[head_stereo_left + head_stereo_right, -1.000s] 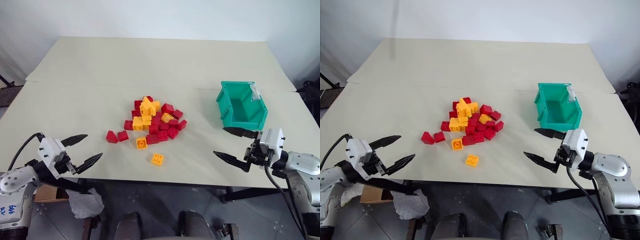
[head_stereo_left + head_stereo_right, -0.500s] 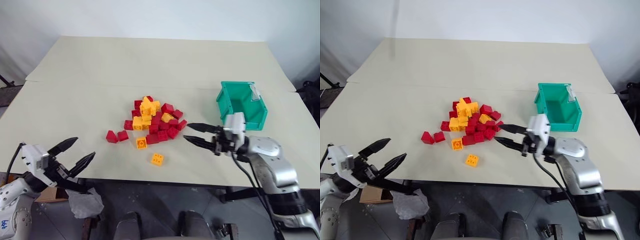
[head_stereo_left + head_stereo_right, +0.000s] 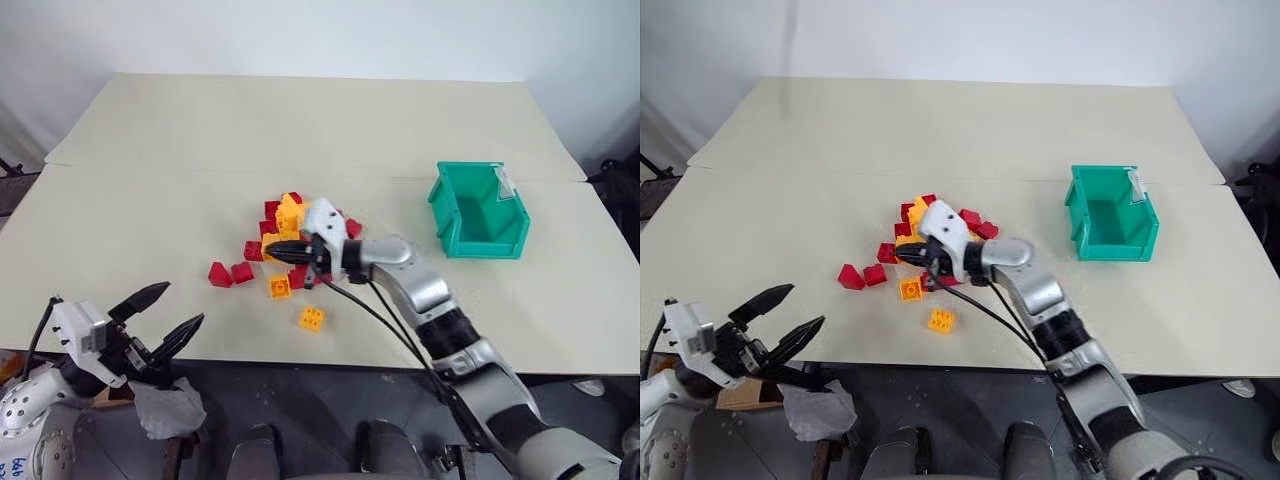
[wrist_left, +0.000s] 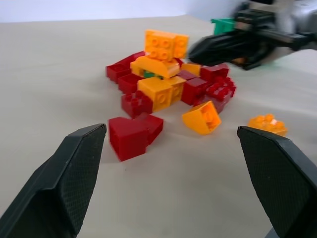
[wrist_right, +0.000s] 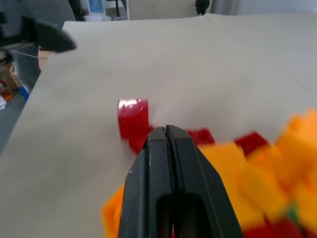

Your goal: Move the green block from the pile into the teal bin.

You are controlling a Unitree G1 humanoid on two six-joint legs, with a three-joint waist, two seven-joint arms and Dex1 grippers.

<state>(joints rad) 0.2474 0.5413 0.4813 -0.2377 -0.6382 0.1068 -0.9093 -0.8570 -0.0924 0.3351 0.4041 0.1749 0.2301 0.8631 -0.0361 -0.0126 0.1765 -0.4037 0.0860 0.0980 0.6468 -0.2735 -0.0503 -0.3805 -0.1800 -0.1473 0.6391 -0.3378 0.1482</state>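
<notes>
A pale beige table (image 3: 150,215) holds the pile (image 3: 300,240) — a loose heap of small red and yellow-orange studded plastic bricks near its middle. The small green studded brick (image 4: 150,75) lies buried in that heap, a sliver of it showing under an orange brick in the left wrist view. The right gripper (image 3: 272,255) reaches across from the right, level, its two black fingers pressed together with nothing between them, tips at the near left edge of the heap. The left gripper (image 3: 164,314) hovers off the near left table edge, fingers spread apart and empty. The small teal plastic storage bin (image 3: 478,210) sits well apart on the right — open side up.
</notes>
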